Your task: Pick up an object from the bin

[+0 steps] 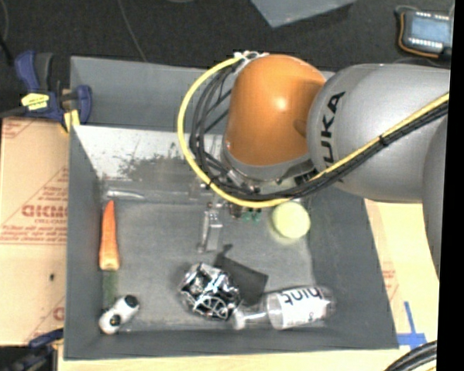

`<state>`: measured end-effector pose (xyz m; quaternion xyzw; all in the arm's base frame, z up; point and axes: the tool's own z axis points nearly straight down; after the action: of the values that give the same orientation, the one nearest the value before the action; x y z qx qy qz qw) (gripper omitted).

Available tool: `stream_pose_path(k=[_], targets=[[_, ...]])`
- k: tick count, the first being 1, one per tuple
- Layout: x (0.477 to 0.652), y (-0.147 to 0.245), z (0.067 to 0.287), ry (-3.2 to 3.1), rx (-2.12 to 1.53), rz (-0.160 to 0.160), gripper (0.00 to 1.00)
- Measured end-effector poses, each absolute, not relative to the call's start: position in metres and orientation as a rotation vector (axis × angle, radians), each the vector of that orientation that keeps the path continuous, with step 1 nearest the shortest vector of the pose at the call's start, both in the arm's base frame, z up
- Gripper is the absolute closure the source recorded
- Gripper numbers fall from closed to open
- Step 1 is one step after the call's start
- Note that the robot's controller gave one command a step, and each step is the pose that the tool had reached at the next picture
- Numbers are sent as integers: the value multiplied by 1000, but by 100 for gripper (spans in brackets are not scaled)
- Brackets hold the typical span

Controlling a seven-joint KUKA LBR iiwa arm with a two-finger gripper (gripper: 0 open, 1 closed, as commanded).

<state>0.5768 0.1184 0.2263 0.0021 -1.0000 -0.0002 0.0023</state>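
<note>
My gripper hangs low over the middle of the bin, under the orange wrist cover. It sits over bare floor, just above a flat black piece. A crumpled black-and-white bundle lies in front of it, touching the black piece. To its right a pale yellow-green ball rests partly under the arm. Near the front wall a clear plastic bottle with a white printed label lies on its side.
An orange carrot-shaped thing with a dark green end lies along the left wall. A small white-and-black object sits in the front left corner. The arm covers the bin's back right part.
</note>
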Motion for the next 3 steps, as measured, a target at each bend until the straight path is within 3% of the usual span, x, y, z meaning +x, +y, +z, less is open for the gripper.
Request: stream_pose_path(k=[1, 2, 3], targets=[[578, 118, 231, -3144, 3, -2, 0], [585, 86, 192, -3151, 80, -5, 0], [551, 52, 145, -3128, 322, 1, 0]])
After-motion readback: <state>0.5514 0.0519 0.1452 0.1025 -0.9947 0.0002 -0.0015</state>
